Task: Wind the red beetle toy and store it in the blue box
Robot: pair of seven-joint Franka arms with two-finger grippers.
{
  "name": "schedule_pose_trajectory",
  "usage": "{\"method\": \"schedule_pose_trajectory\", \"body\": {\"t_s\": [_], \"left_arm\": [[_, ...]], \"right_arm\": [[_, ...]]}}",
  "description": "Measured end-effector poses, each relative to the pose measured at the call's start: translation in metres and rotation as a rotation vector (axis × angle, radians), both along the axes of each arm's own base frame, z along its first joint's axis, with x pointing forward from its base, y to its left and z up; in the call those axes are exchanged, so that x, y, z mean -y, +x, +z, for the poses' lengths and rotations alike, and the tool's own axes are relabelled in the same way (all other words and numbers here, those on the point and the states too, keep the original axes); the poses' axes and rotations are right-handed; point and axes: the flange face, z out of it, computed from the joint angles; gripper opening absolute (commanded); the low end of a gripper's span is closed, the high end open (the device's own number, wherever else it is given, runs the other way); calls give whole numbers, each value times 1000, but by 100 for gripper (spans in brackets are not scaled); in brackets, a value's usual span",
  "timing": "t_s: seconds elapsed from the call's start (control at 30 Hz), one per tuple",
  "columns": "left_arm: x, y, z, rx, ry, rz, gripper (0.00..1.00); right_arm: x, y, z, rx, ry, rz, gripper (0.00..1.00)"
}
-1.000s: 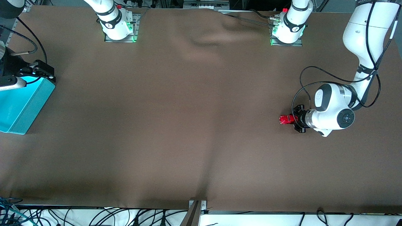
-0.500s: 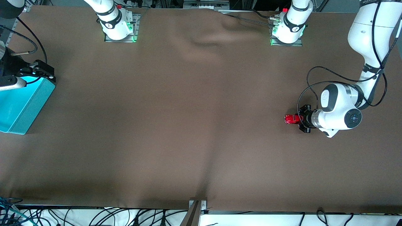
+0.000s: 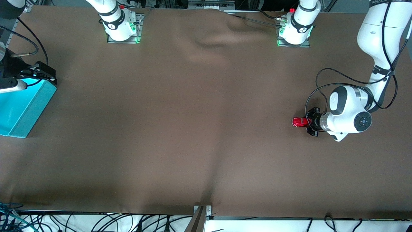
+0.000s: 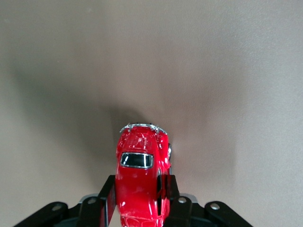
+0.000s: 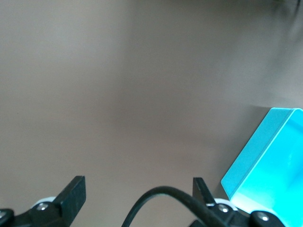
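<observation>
Both of my fingers on the left gripper (image 4: 138,208) pinch the red beetle toy (image 4: 140,177) by its sides, low at the brown table cloth (image 3: 193,112) near the left arm's end. My right gripper (image 5: 137,189) waits with its fingers spread apart over the rim of the blue box (image 3: 19,109), which sits at the right arm's end of the table, well apart from the toy.
</observation>
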Motion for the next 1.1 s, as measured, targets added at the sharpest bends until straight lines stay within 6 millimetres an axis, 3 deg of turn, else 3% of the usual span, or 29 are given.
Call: {"method": "schedule_pose_trajectory", "body": {"t_s": [0.57,0.67,0.77,0.87,1.1], "left_arm": [[-12,0,0,3,-1,9,0],[-12,0,0,3,-2,9,19],[-12,0,0,3,-2,10,51],[-14,0,0,4,-1,13,70],[-25,3,-4,27,6,28,75]], "right_arm": [[0,0,0,0,0,0,100],[0,0,0,0,0,0,100],[0,0,0,0,0,0,100],[0,0,0,0,0,0,100],[0,0,0,0,0,0,100]]}}
